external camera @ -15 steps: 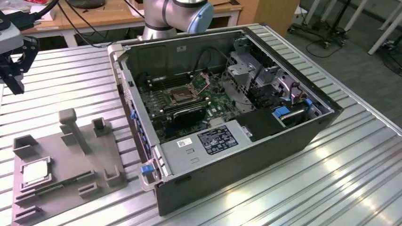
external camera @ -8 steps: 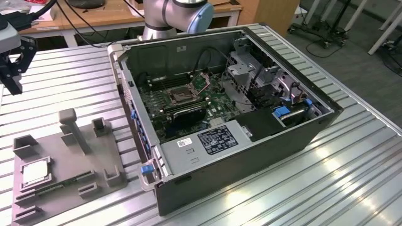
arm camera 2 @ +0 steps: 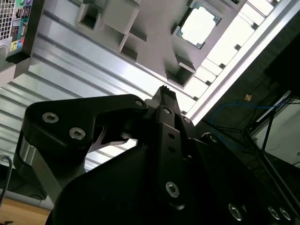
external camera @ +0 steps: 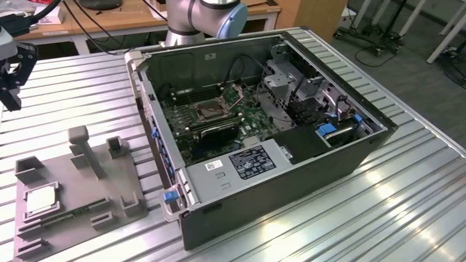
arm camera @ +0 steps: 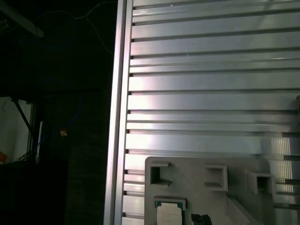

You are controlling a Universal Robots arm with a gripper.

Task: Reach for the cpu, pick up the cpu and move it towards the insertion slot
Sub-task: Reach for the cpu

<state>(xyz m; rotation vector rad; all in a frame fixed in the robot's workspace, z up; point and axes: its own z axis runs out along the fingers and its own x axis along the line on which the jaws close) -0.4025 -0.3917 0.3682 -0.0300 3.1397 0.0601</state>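
Observation:
The cpu [external camera: 40, 201] is a small silvery square chip. It lies flat in a recess of the grey fixture plate [external camera: 80, 185] at the exterior view's lower left. The chip also appears in both wrist views, as the cpu [arm camera 2: 199, 24] and the cpu [arm camera: 168, 214]. My gripper [external camera: 11, 82] hangs above the table at the exterior view's far left, well away from the chip and holding nothing that I can see. Its black body [arm camera 2: 164, 93] takes up much of the second wrist view. The insertion slot [external camera: 207, 111] is a dark square socket with a silver frame on the motherboard inside the open case.
The open computer case [external camera: 291, 164] stands in the middle of the ribbed aluminium table [external camera: 407, 207]. Upright posts [external camera: 84, 150] rise from the fixture plate, and a green memory stick [external camera: 73, 214] lies on it. The table's edge [arm camera: 119, 117] runs beside the plate.

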